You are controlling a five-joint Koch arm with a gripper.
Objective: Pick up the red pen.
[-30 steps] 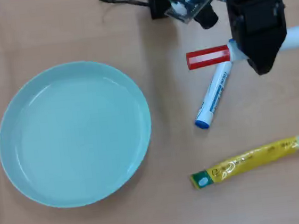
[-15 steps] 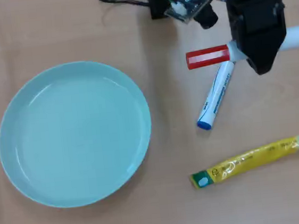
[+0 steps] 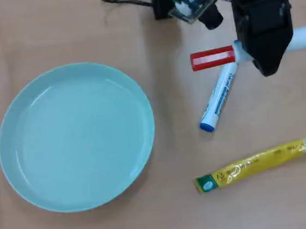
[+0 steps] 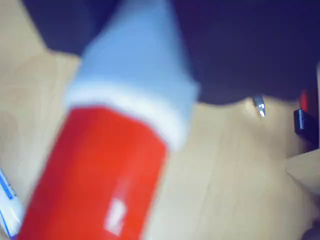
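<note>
while one gripper (image 3: 266, 53) covers one red pen (image 3: 213, 58), one blue-capped marker (image 3: 218, 97) lies beside.

Even, soft light fills the sharp overhead view, while the wrist view's close red-capped white marker (image 4: 110, 160) is badly blurred.

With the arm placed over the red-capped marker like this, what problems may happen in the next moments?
1. The white marker with a red cap is held above the white marker with a blue cap near the arm; lowering it may drag or roll the other.
2. The black pincer housing hides the barrel in the overhead view, so the grip cannot be confirmed; the marker may tilt or slip.
3. The wrist view is filled by the blurred red cap, giving little guidance.
</note>
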